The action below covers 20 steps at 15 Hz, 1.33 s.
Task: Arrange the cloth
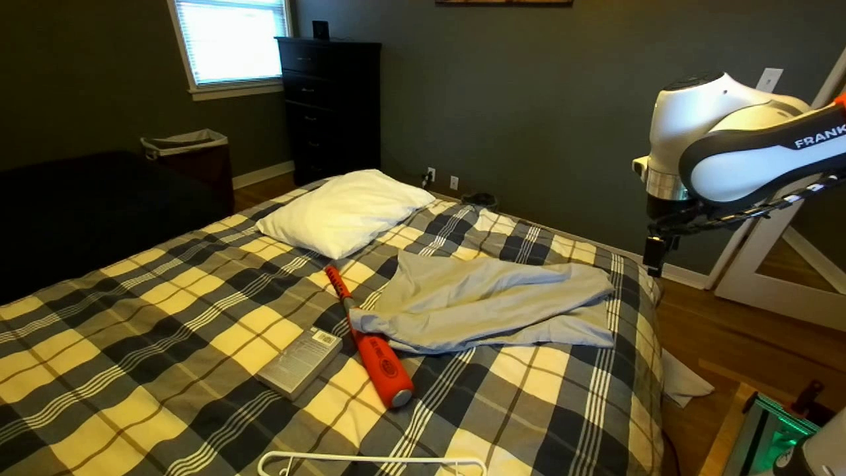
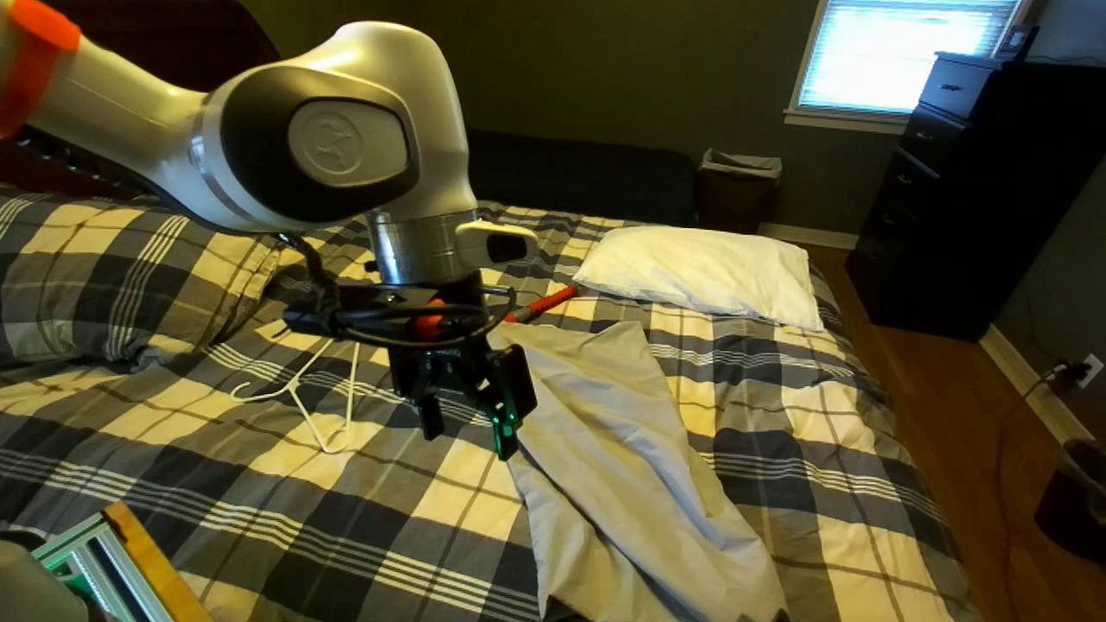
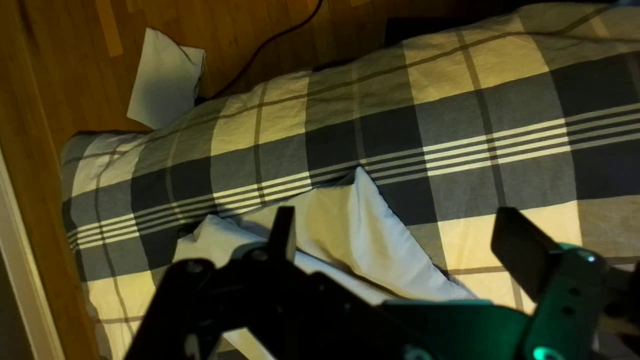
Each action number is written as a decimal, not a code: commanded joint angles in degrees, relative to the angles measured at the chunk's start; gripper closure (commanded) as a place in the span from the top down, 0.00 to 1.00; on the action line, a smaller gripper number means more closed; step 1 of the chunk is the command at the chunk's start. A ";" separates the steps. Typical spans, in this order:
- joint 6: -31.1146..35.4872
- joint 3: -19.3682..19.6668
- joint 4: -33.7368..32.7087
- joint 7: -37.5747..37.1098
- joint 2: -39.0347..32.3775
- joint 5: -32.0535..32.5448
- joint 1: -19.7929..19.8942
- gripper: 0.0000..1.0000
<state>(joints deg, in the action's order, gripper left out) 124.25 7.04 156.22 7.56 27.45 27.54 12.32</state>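
Note:
The cloth (image 1: 492, 305) is a wrinkled pale grey-blue sheet on the plaid bedspread, spread with several folds. One corner of it lies over the middle of a red bat (image 1: 385, 370). It also shows in an exterior view (image 2: 626, 466), partly behind the gripper. In the wrist view, a folded, pointed corner of the cloth (image 3: 390, 250) lies below the jaws; the rest is hidden by the gripper. My gripper (image 3: 395, 220) is open and empty, with its fingers wide apart. It hangs above the bed, apart from the cloth, as both exterior views show (image 1: 654, 264) (image 2: 469, 439).
A white pillow (image 1: 347, 211) lies behind the bat. A grey box (image 1: 301, 362) lies beside the bat. A white hanger (image 2: 298, 393) rests on the bedspread. A plaid pillow (image 2: 121, 281) is at the bed's head. A pale piece of fabric (image 3: 165, 80) is on the floor by the bed.

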 commanded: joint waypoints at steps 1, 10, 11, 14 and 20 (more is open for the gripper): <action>5.51 2.42 0.91 5.80 -2.63 0.48 -0.79 1.00; 14.68 5.76 1.41 20.29 -5.41 -0.02 -0.28 1.00; 14.67 5.69 1.32 20.26 -5.33 -0.01 -0.31 1.00; 14.67 5.51 1.31 20.19 -5.10 0.00 -0.34 1.00; 25.89 5.53 1.45 21.89 -11.82 2.98 -0.82 1.00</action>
<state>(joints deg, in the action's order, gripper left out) 144.58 12.44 157.68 28.80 20.78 29.06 11.88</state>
